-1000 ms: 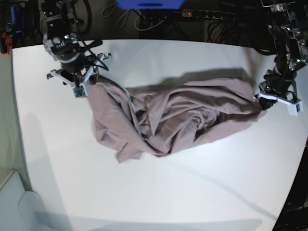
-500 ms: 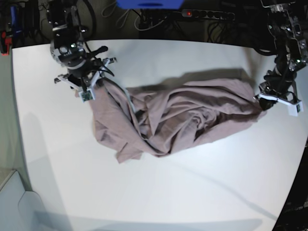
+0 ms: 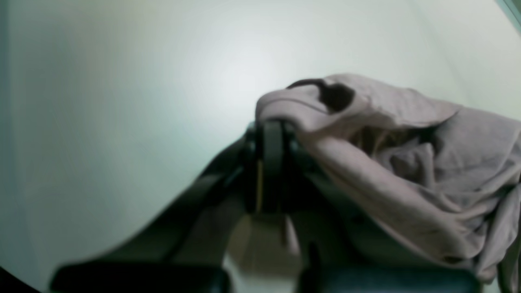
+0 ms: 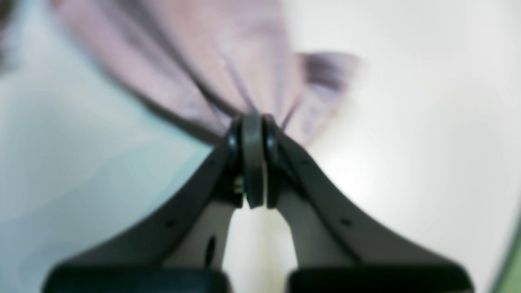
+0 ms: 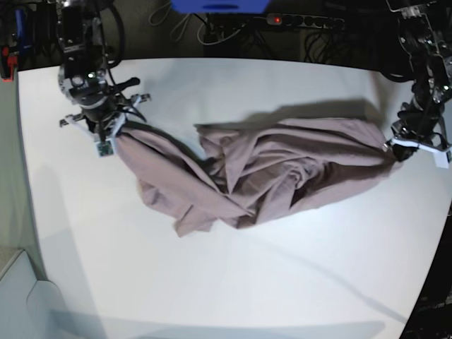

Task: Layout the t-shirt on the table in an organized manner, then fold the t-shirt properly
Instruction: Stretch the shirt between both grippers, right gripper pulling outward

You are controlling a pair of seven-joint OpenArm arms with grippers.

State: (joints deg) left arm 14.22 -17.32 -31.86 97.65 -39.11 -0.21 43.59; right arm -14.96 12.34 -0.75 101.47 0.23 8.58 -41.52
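The t-shirt (image 5: 261,176) lies rumpled across the middle of the table (image 5: 233,282) — right gripper (image 5: 113,134) pinches one end; left gripper (image 5: 395,150) is clamped on the opposite end.

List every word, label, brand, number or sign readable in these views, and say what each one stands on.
No text can be read in any view.
Dusty mauve cotton t-shirt: plain, no print or tag showing.
Glossy white table: unmarked.
Small tag at the right gripper: green patch, too small to read.
Blue object at the top edge: no lettering visible.
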